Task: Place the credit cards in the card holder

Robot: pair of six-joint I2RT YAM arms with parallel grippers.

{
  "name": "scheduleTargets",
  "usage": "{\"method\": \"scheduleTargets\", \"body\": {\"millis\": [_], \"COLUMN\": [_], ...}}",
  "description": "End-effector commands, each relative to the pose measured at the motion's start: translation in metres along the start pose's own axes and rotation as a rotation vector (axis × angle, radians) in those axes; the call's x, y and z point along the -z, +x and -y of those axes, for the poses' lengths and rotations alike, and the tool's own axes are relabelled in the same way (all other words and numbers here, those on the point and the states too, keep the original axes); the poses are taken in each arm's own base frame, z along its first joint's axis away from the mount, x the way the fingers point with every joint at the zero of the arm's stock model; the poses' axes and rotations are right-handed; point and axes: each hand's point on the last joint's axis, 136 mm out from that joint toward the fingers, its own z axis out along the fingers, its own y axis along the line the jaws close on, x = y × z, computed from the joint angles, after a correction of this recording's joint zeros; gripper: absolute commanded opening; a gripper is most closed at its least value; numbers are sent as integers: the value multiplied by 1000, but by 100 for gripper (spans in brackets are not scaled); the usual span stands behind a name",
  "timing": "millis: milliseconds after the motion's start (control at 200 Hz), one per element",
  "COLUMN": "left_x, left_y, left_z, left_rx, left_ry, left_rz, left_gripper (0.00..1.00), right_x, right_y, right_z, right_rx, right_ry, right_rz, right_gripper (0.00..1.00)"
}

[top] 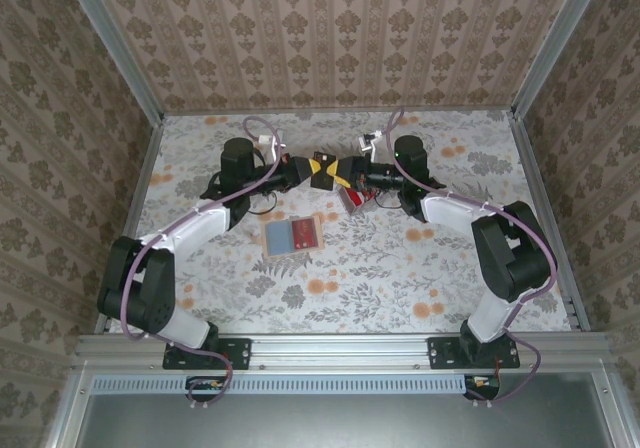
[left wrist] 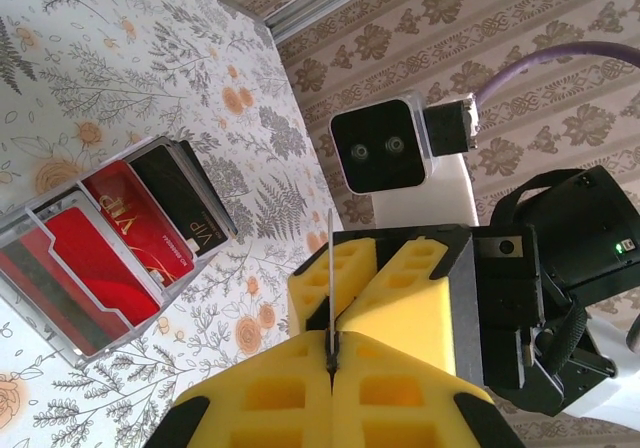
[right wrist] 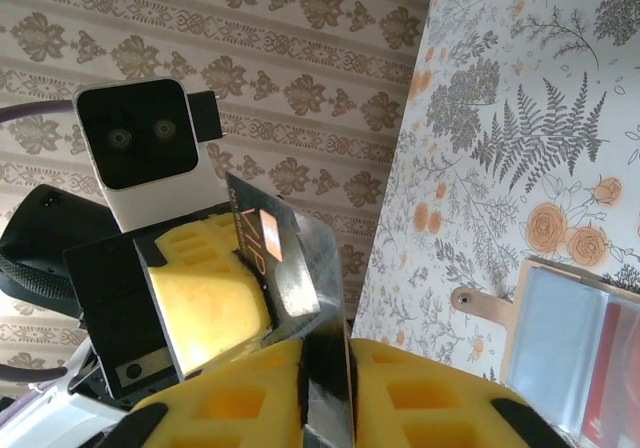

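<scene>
Credit card [right wrist: 298,273] clamped in left hand [left wrist: 332,353], right hand [right wrist: 328,363], edgewise left wrist, face right

The card holder [top: 293,235] is laid open on the table [top: 450,263]. Behind it, a credit card [right wrist: 285,258] is held between the left gripper [top: 314,169] and right gripper [top: 337,175]; further cards [top: 352,199] are stacked behind and right of the holder.

The left gripper [left wrist: 332,368] pinches a thin card [left wrist: 330,258] (seen edge-on) between its yellow pads [left wrist: 270,398]. The right gripper [left wrist: 360,298] meets it just opposite. Rightward on the floral table [left wrist: 150,58] lies a clear case [left wrist: 72,356] of red and black cards [left wrist: 130,228].
</scene>
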Motion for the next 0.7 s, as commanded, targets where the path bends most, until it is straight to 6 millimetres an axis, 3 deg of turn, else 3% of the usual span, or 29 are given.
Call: {"method": "scheduleTargets", "body": {"millis": [0, 140, 250, 315, 470, 695], "left_x": [-2, 1, 9, 17, 40, 91], "left_y": [-7, -2, 4, 9, 23, 52], "left_z": [0, -19, -40, -50, -80, -128], "left_rx": [7, 22, 59, 63, 88, 73], "left_ry": [12, -63, -142, -182, -309, -607], "left_rz": [14, 9, -4, -7, -14, -46], "left_gripper": [0, 0, 19, 24, 28, 30], "right_x": [1, 3, 9, 11, 12, -11], "right_y": [8, 9, 15, 20, 37, 77], "right_z": [-4, 1, 14, 22, 43, 80], "right_rx": [11, 21, 40, 52, 52, 73], "right_ry": [-22, 10, 97, 146, 226, 346], "right_rz": [-20, -11, -13, -18, -52, -176], "right_gripper": [14, 6, 1, 0, 0, 0]}}
